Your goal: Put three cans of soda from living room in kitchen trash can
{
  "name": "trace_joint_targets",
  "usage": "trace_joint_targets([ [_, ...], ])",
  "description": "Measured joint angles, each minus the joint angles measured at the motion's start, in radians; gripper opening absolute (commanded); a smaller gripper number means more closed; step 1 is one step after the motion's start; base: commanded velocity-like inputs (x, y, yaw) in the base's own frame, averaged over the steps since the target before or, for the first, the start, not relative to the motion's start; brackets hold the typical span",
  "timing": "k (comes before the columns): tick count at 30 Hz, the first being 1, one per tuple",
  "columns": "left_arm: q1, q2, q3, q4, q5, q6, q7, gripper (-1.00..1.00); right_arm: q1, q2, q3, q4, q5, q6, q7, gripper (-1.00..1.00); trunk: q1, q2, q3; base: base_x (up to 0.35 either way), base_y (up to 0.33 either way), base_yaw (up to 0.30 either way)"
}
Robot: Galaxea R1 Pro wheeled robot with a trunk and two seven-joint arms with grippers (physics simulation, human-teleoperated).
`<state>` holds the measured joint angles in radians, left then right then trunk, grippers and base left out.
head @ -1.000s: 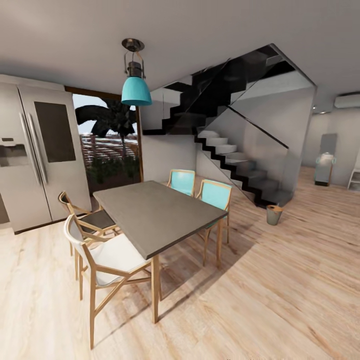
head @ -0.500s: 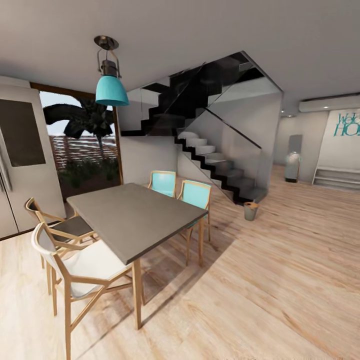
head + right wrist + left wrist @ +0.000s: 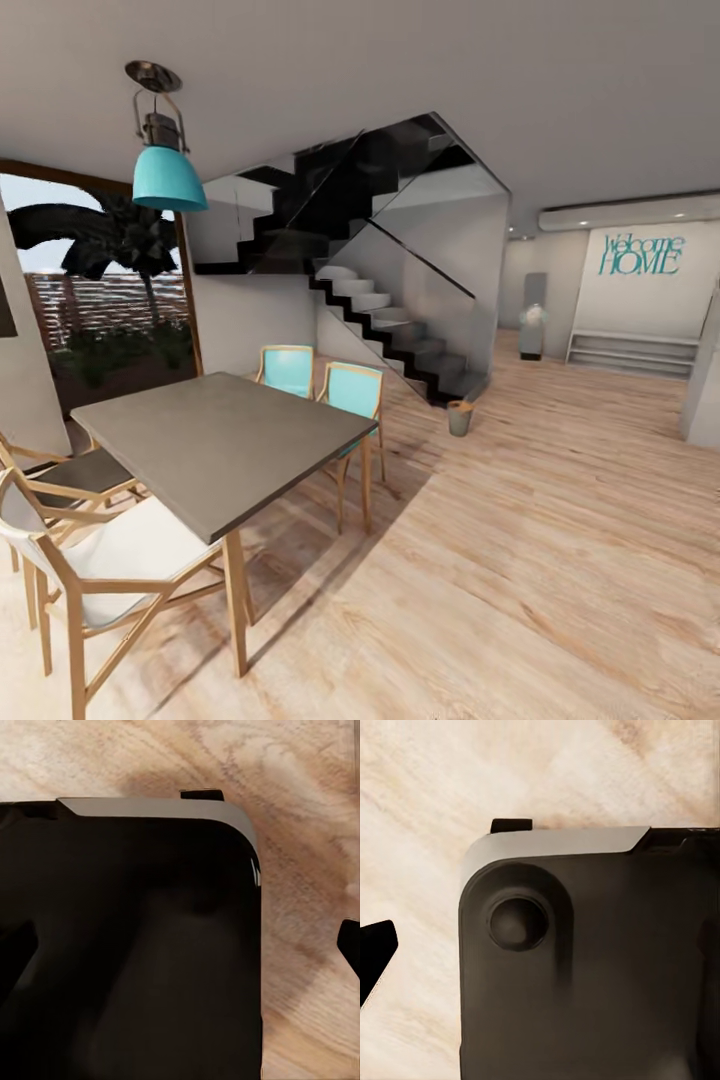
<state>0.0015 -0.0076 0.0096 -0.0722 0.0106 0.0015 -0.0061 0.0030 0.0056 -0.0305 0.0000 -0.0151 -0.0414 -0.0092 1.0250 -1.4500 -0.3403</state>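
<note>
Robot is in transit: steer well wide of the table and chairs (bin stands by the stairs); either end effector's state I cannot tell.

Teal lettering on the pale far wall, at the right of the head view, reads "Welcome HOME" in two lines: "Welcome" in thin script above, "HOME" in larger capitals below. It stands above a low white shelf. No other text can be read.
</note>
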Motion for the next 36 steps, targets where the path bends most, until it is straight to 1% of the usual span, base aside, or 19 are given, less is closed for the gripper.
trace_joint_targets([
  [6, 0.000, -0.018, -0.003, -0.005, -0.001, 0.000, 0.001, 1.00, 0.000, 0.000, 0.000, 0.000, 0.000, 0.000, 0.000, 1.00, 0.000, 0.000, 0.003, 0.000, 0.000, -0.269],
  [8, 0.000, -0.020, -0.003, -0.005, 0.000, 0.000, 0.000, 1.00, 0.000, -0.001, 0.000, 0.000, 0.000, 0.000, 0.000, 1.00, 0.000, 0.000, 0.004, 0.000, 0.000, -0.269],
  [28, 0.000, -0.021, -0.002, -0.005, 0.000, -0.001, 0.000, 1.00, 0.000, -0.001, 0.001, 0.000, -0.002, 0.000, 0.000, 1.00, 0.000, 0.000, 0.014, 0.000, 0.000, -0.270],
  [36, 0.000, -0.020, -0.001, -0.004, 0.000, -0.001, 0.000, 1.00, 0.000, -0.001, 0.003, 0.000, 0.003, 0.001, 0.000, 1.00, 0.000, 0.000, 0.017, 0.000, 0.000, -0.090],
])
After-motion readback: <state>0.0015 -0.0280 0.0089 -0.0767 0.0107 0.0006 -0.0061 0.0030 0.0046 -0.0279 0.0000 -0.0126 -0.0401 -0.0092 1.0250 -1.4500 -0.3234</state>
